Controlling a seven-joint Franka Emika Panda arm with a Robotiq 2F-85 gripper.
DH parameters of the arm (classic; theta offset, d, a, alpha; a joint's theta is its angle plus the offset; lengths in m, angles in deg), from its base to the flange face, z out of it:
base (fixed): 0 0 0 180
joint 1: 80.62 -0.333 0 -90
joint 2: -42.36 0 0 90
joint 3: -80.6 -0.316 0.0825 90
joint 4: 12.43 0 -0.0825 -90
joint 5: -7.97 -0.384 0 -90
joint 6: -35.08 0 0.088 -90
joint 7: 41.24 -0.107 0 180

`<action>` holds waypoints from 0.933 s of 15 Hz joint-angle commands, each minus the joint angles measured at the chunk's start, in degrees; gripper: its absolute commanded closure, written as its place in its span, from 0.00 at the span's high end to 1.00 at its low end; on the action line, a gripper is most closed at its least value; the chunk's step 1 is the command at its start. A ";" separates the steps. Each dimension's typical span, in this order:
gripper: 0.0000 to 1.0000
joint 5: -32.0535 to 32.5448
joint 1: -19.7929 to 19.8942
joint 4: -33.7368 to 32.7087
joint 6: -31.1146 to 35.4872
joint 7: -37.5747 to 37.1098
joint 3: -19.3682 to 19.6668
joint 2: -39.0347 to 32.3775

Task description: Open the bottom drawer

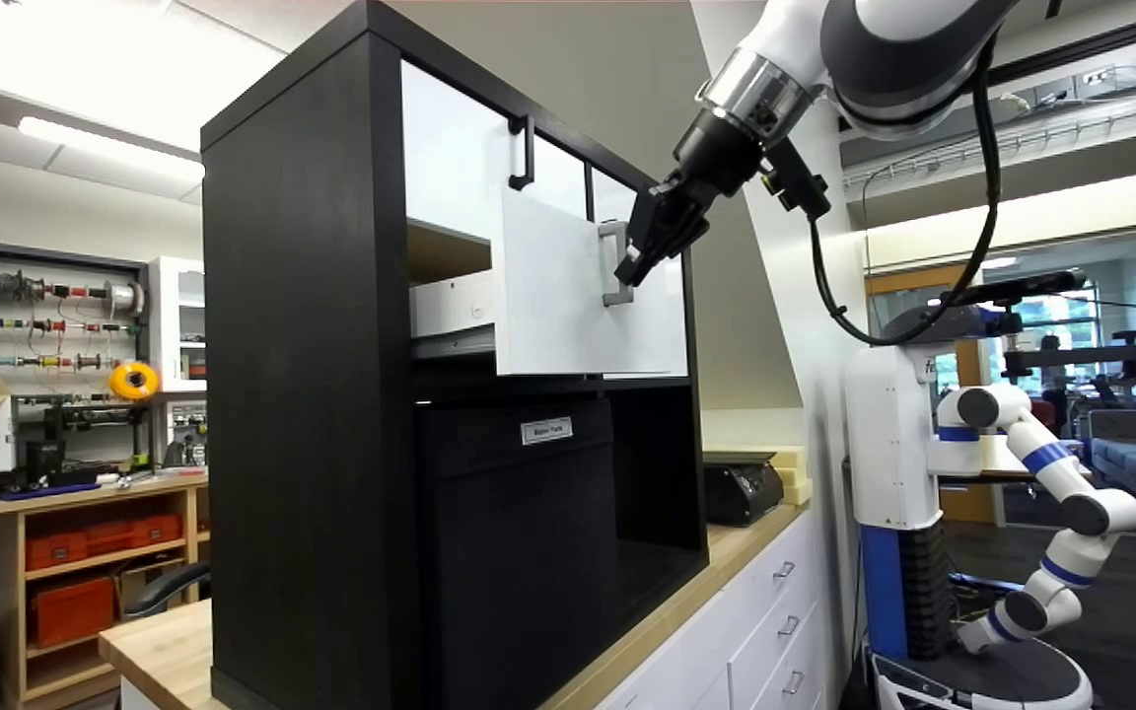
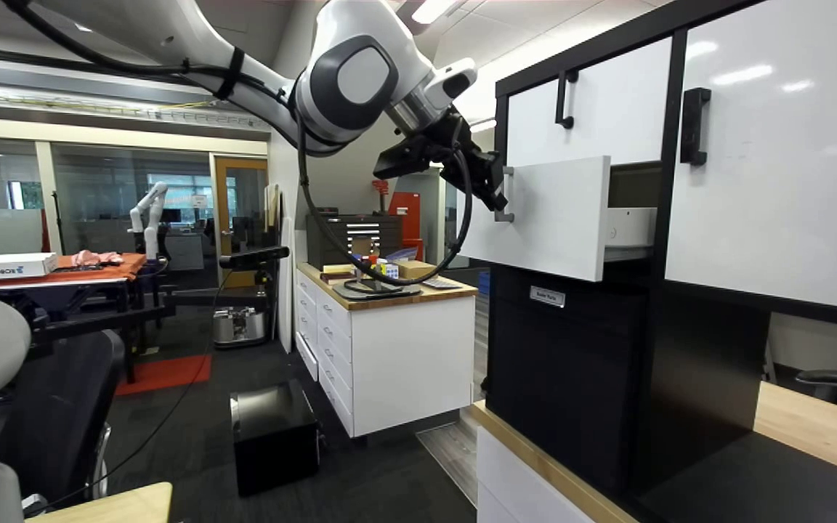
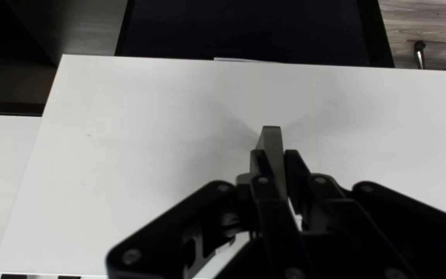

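Grey metal forms the bar handle point(image 3: 272, 138) of the bottom drawer point(image 1: 553, 306), and the Robotiq gripper point(image 3: 276, 155) has its jaws clamped on that bar. It stands upright, so a sideways pinch suits it: the fingers point(image 3: 296, 164) bear on its two flanks, which should let the arm point(image 2: 360, 80) draw the white front straight outward. The drawer sits part-way out of the black cabinet point(image 1: 292, 345), under the closed upper drawer point(image 1: 450, 148) and above the black bin point(image 1: 529, 552), which stands back beneath the drawer's lower edge and so ought not to hinder the slide. A metal runner point(image 1: 455, 342) shows below the drawer's side, presumably carrying its weight and leaving the gripper only the pull. The cabinet rests on a wooden countertop point(image 1: 159, 636), likely to keep the drawers within reach. By count: two drawers in this column; one white door point(image 2: 782, 145) beside them; two black handles, one on the door point(image 2: 694, 127) and one on the upper drawer, against a single grey one on this cabinet; one bin with one label point(image 1: 546, 430), its lettering too small to trust; two fingers at work. What the drawer holds, and whether it can travel further, cannot be told.
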State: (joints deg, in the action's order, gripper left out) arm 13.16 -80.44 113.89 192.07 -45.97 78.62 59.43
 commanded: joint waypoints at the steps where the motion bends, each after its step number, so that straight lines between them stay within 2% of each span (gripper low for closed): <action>1: 0.05 1.66 3.01 8.05 -2.37 -2.15 -0.06 5.16; 7: 0.05 1.61 4.58 14.19 -1.71 -3.61 -0.90 11.50; 14: 0.05 -0.47 4.57 20.12 -2.59 -4.65 -0.60 17.22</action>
State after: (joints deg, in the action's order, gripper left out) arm 12.81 -79.11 126.45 192.15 -49.28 77.43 72.70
